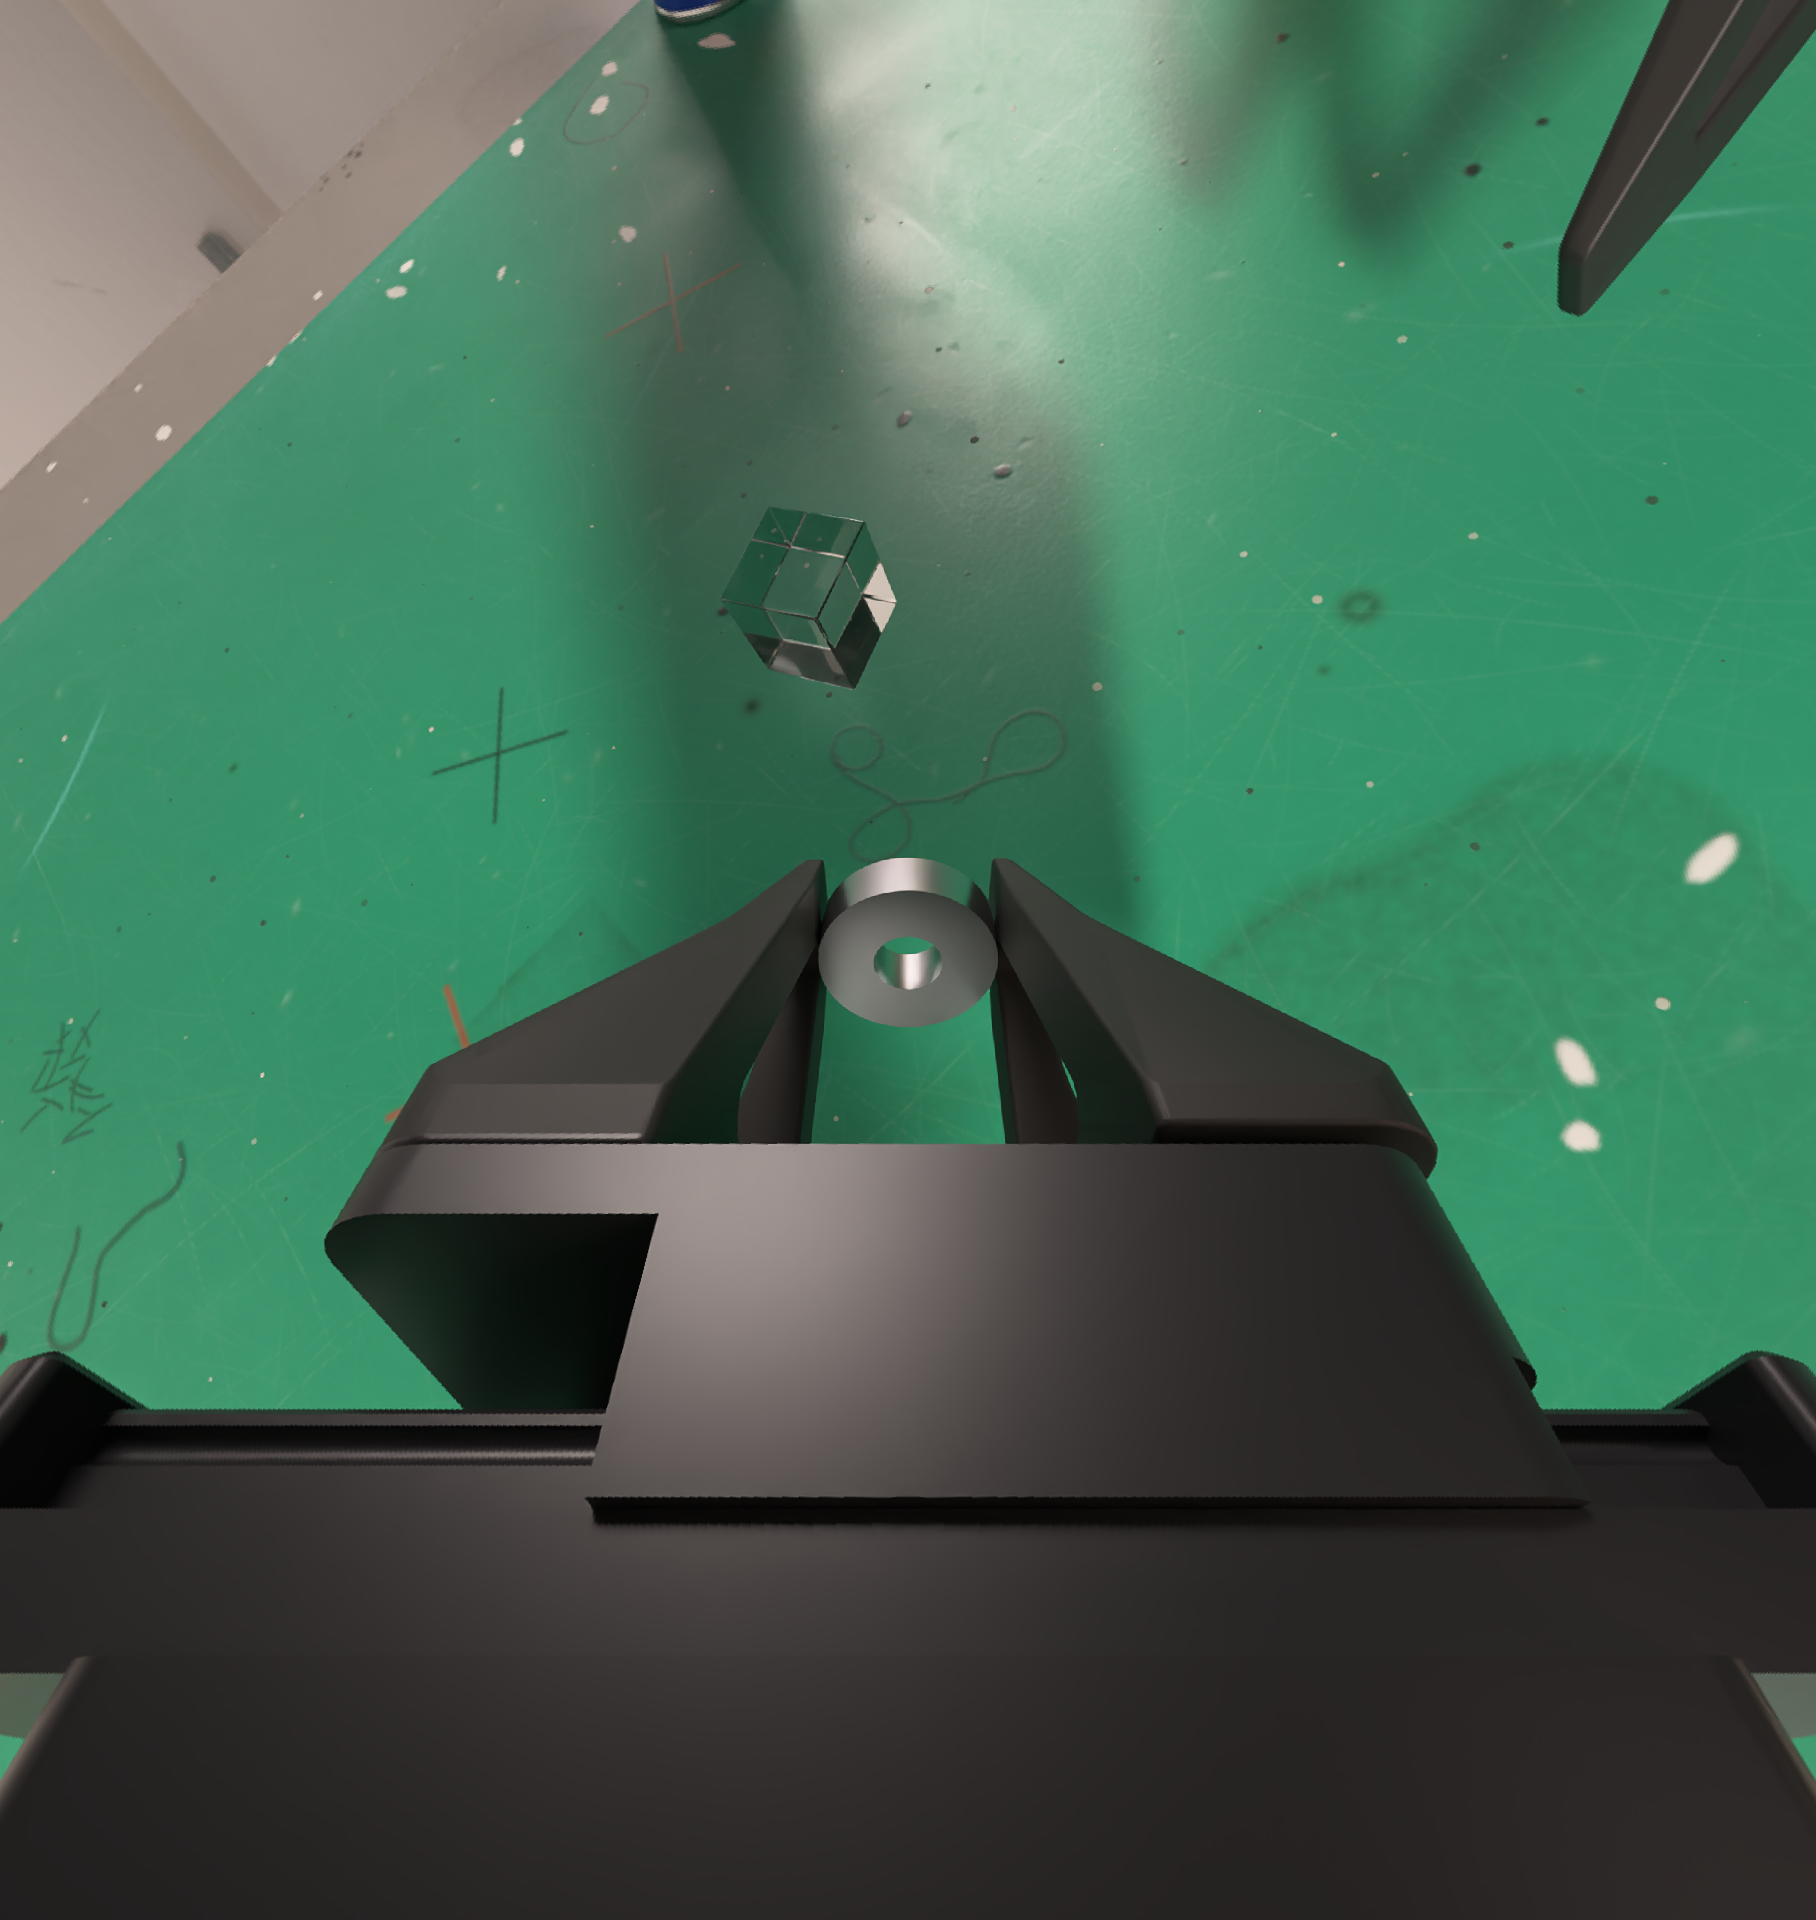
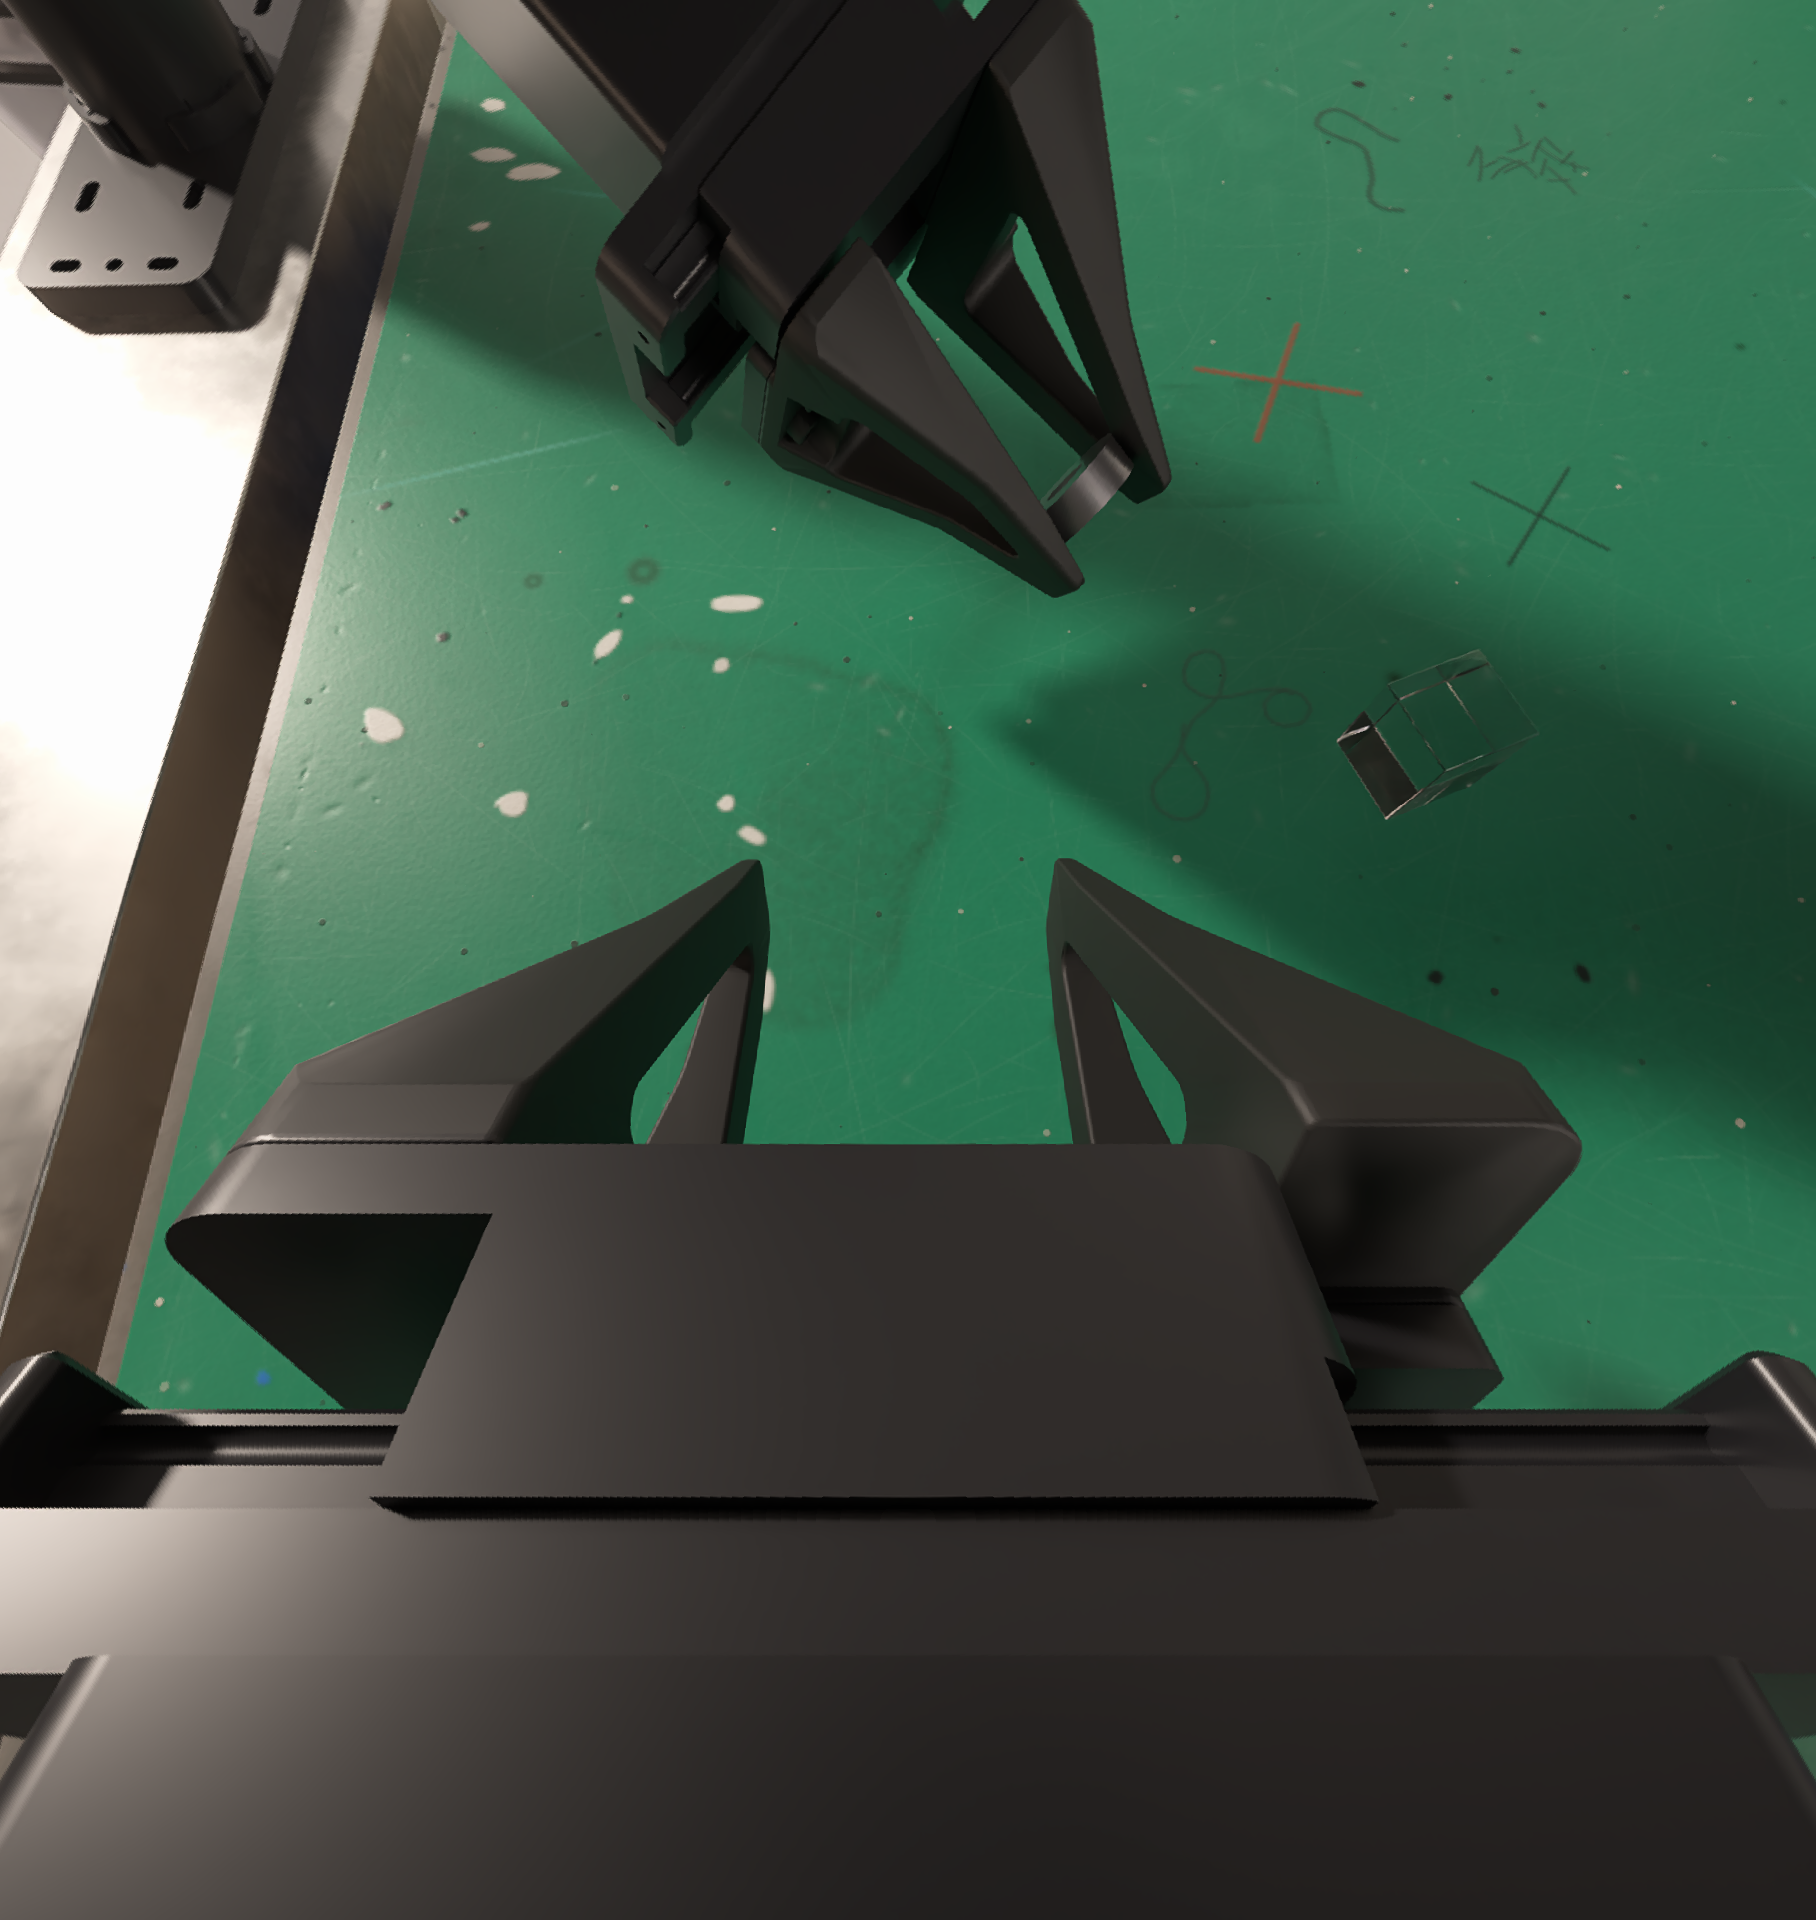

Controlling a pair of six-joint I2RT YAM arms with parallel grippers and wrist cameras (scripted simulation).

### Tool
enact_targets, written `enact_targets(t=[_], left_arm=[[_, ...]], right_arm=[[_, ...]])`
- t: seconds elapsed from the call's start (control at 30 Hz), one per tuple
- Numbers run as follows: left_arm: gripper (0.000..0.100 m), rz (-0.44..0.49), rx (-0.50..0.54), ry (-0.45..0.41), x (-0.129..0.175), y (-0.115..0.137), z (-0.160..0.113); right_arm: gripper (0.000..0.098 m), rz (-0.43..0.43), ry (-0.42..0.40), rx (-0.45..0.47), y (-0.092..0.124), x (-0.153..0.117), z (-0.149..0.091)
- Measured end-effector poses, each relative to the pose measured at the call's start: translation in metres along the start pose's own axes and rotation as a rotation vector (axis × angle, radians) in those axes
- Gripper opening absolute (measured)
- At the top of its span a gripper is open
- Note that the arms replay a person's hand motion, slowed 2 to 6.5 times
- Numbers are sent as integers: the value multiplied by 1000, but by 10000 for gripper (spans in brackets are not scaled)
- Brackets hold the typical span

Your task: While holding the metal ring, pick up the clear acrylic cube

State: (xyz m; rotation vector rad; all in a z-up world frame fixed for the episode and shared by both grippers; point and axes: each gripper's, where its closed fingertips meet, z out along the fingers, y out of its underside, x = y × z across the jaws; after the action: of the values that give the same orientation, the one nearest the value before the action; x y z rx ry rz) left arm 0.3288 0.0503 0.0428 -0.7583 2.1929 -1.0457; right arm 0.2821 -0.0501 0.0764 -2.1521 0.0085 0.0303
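Observation:
My left gripper (image 1: 906, 883) is shut on the metal ring (image 1: 906, 961), a thick silver ring with a small hole, held above the green mat. The clear acrylic cube (image 1: 810, 597) lies on the mat just ahead of it, slightly left. In the right wrist view my right gripper (image 2: 906, 883) is open and empty above the mat. The cube (image 2: 1434, 732) lies ahead to its right, in shadow. The left gripper (image 2: 1096, 520) with the ring (image 2: 1091, 486) shows farther off at the top. One finger of the right gripper (image 1: 1652, 177) shows at the top right of the left wrist view.
The green mat (image 1: 1299, 623) is scratched and has pen marks and white specks. Its edge meets a pale surface (image 1: 104, 260) at the upper left. In the right wrist view a metal rail (image 2: 208, 727) runs along the left, with an arm base (image 2: 145, 187) on it. A blue object (image 1: 691, 8) peeks in at the top of the left wrist view.

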Motion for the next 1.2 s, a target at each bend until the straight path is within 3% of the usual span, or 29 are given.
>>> enact_targets(t=[1.2], left_arm=[[260,0,-1,0,0,0,0]], right_arm=[[417,15,34,2,0,2,1]])
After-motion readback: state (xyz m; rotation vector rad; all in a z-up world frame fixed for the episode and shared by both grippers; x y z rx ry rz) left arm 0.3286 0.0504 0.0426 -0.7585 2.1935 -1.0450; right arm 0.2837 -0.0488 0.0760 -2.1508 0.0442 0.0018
